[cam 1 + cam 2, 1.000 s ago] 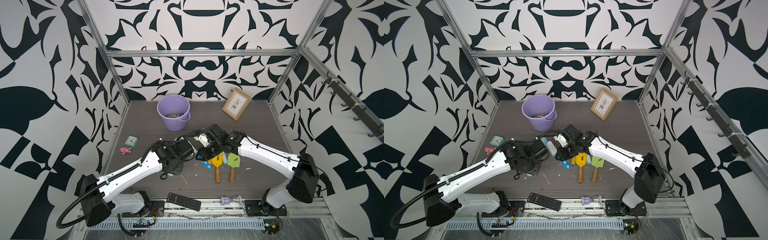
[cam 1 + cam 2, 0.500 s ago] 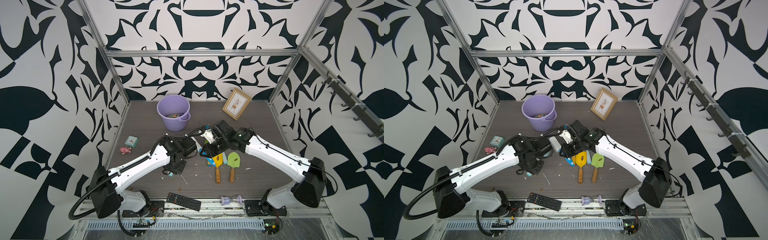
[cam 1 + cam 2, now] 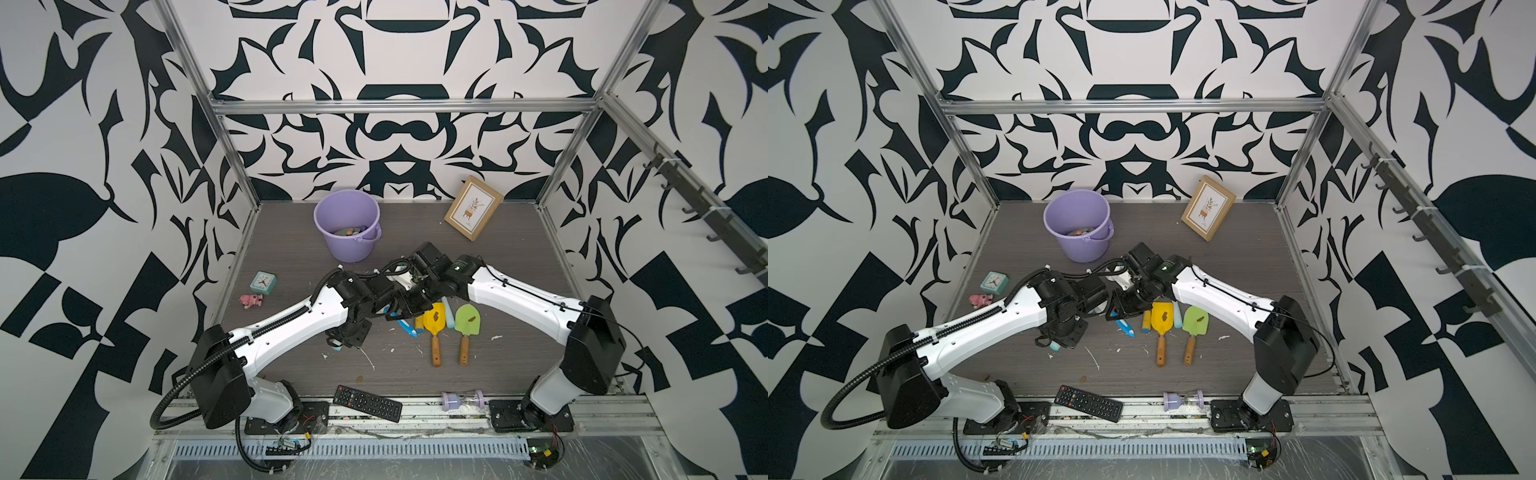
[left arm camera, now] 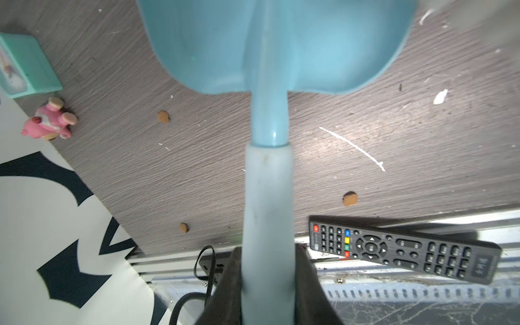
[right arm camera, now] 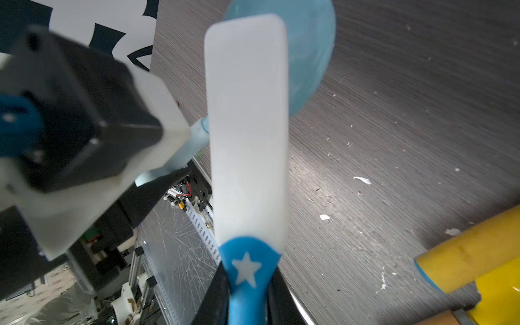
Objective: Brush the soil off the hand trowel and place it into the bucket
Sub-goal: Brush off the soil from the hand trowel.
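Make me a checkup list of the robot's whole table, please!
Surface: grey wood-grain table, white scraps scattered.
Job's things: blue trowel held by its handle; brush close to its blade; soil crumbs on table; bucket at back, items inside; yellow trowel and green trowel lying flat, brown spots on both.
Clutter: remote, clock, pink toy, picture frame, hourglass.
Grippers: left gripper shut on blue trowel; right gripper shut on brush.
Cables: black hose loops by left arm's base.
Surroundings: black-and-white patterned walls; hook rail on one wall.
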You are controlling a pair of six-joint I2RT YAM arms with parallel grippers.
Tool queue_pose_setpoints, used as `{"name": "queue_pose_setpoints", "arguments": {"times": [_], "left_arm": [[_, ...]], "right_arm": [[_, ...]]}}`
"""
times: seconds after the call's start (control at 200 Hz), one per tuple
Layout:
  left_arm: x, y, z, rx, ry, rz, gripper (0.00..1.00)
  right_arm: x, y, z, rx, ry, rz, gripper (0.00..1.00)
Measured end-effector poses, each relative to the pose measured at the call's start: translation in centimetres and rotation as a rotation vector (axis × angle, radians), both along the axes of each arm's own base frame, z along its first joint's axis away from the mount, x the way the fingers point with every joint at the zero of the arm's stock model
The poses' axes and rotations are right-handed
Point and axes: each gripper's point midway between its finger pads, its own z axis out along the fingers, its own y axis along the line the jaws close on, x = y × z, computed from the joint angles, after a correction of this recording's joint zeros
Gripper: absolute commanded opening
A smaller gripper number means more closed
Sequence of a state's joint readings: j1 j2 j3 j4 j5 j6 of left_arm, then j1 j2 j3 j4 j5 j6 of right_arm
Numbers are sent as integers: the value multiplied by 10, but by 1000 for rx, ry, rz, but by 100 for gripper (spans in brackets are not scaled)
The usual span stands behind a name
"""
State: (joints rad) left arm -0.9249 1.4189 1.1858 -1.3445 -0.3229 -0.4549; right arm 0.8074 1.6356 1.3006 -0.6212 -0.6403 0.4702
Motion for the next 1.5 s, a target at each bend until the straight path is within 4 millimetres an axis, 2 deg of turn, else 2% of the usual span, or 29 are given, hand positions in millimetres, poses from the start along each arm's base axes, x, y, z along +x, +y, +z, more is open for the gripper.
{"name": "queue_pose_setpoints", "arguments": {"times": [0.32, 0.46, 0.655, 0.795, 0.905, 1.015, 1.215, 1.33, 1.5], "left_arm": [[8, 5, 4, 33, -44, -4, 0], [9, 4, 4, 25, -50, -5, 0], [11, 0, 3, 11, -61, -6, 0], [13, -2, 3, 4, -67, -8, 0], [12, -3, 3, 3, -67, -10, 0], [12, -3, 3, 3, -67, -12, 0], [14, -3, 4, 4, -79, -10, 0], [16, -3, 4, 6, -88, -11, 0], [17, -4, 5, 0, -97, -13, 0]], "right_arm": [[-5, 11, 3, 76, 119, 17, 0], [9, 6, 3, 50, 83, -21, 0], [30, 4, 16, 37, 10, -63, 0], [36, 7, 10, 27, 15, -66, 0], [34, 11, -3, 13, 50, -54, 0], [29, 15, -7, 17, 77, -35, 0], [5, 30, 3, 87, 143, 25, 0], [-7, 33, 7, 127, 192, 38, 0], [1, 23, 15, 118, 156, -2, 0]]}}
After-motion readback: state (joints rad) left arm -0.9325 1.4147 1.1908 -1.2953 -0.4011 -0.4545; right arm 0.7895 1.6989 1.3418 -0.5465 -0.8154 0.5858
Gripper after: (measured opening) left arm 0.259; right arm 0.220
